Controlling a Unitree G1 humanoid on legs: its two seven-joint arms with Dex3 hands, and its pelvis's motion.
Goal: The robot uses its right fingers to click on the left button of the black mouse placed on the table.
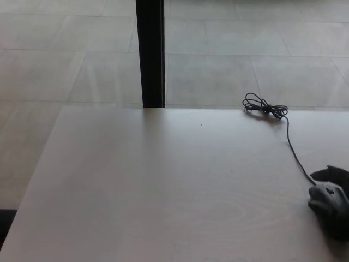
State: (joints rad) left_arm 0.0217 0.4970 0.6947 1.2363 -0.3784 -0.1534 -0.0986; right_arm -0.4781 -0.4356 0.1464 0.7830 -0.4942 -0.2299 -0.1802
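Note:
The black mouse (pixel 329 210) lies at the table's right edge, low in the head view, and is cut off by the picture's border. Its rounded top catches grey light and shows uncovered. Its thin cable (pixel 294 154) runs away from it to a tangled coil (pixel 264 107) near the table's far edge. Just beyond the mouse, a dark shape that looks like part of my right hand (pixel 338 174) pokes in from the right edge. Too little of it shows to tell how it is held. My left hand is out of the picture.
The pale wooden table (pixel 163 185) fills most of the view. A black vertical post (pixel 150 52) stands behind its far edge, and a tiled floor (pixel 65 60) lies beyond and to the left.

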